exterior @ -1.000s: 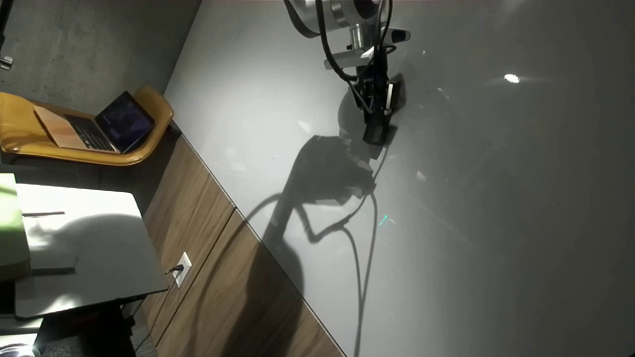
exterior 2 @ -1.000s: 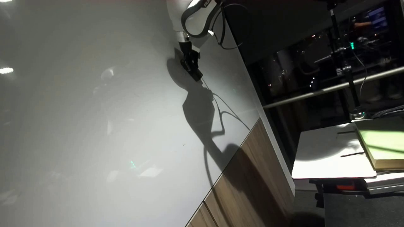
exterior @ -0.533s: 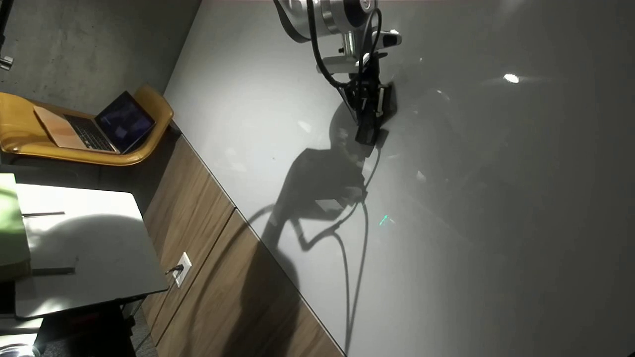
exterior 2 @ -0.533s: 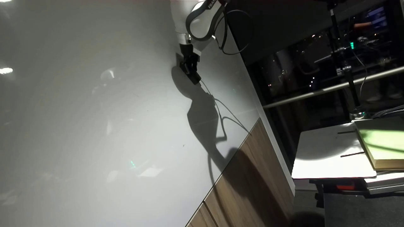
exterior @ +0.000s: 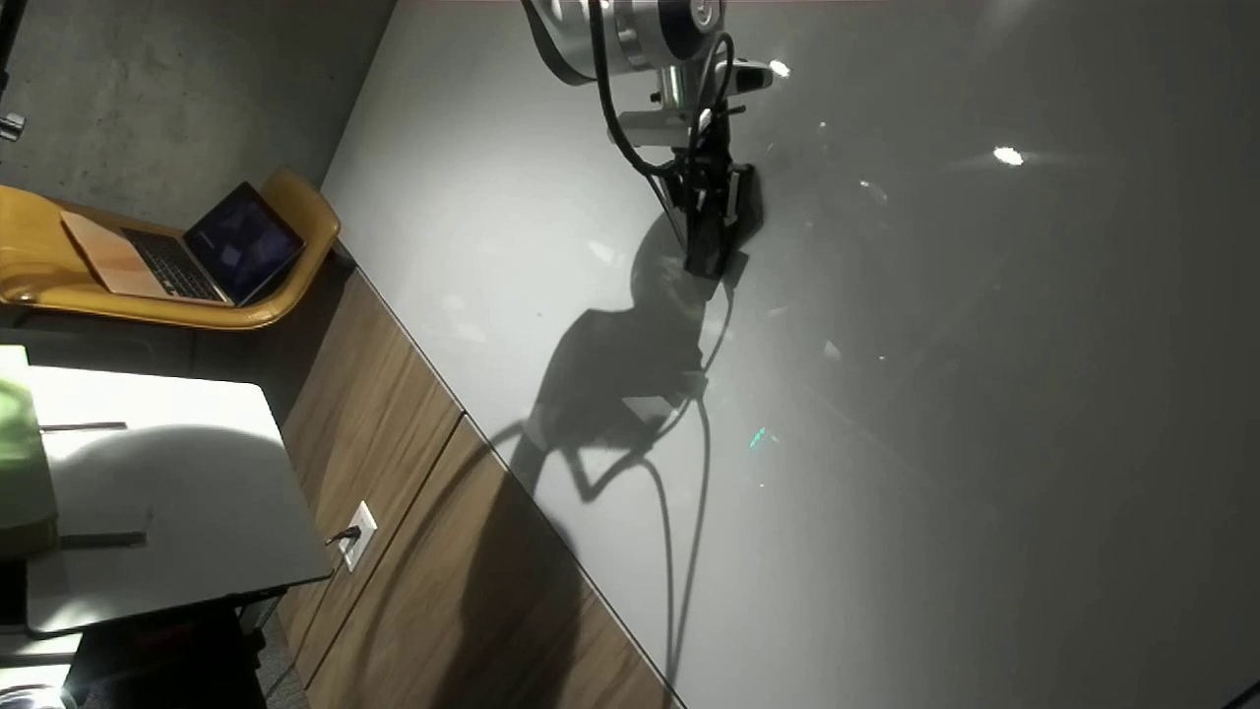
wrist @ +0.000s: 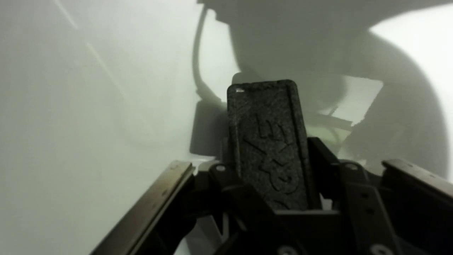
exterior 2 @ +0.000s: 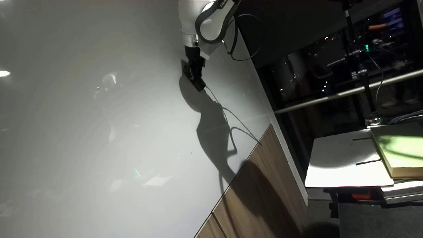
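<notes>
In an exterior view, you've shifted the dark block [exterior: 703, 256] toward 9 o'clock, gripped between your fingers [wrist: 324, 168]

there is 1 arm [exterior: 635, 34], 1 gripper [wrist: 272, 159] with 2 fingers [wrist: 322, 159], 1 dark block [wrist: 269, 117] and 1 glossy board [exterior: 935, 443]. in an exterior view are 1 chair [exterior: 317, 212], 1 laptop [exterior: 177, 264], 1 outlet [exterior: 366, 520], 1 plug [exterior: 347, 533] and 2 wood panels [exterior: 384, 404]. in an exterior view are 1 white tabletop [exterior 2: 330, 172] and 2 dark strips [exterior 2: 368, 162].

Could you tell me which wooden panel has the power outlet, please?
In an exterior view, the left panel, nearer the yellow chair, has the white outlet; the right panel, showing none, bears a broad shadow.
</notes>
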Controlling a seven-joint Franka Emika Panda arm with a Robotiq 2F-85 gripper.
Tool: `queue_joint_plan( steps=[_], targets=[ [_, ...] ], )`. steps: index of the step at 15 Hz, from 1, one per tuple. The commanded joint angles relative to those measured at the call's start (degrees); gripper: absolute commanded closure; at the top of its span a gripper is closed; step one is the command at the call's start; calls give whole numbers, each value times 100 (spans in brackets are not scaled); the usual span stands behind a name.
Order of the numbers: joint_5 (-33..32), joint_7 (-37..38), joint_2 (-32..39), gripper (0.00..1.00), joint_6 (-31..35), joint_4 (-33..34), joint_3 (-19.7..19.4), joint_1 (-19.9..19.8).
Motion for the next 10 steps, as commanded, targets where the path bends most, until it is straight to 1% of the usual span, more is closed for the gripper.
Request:
queue_joint_plan(
  steps=[1, 4, 7, 10],
  targets=[
    [-308, 417, -233, 72, 44, -157, 343, 481],
    [-410, 612, -332, 72, 71, -297, 679, 818],
    [-340, 570, -494, 72, 26, -573, 888, 977],
    [-292, 472, -1132, 72, -40, -1532, 1038, 974]
  ],
)
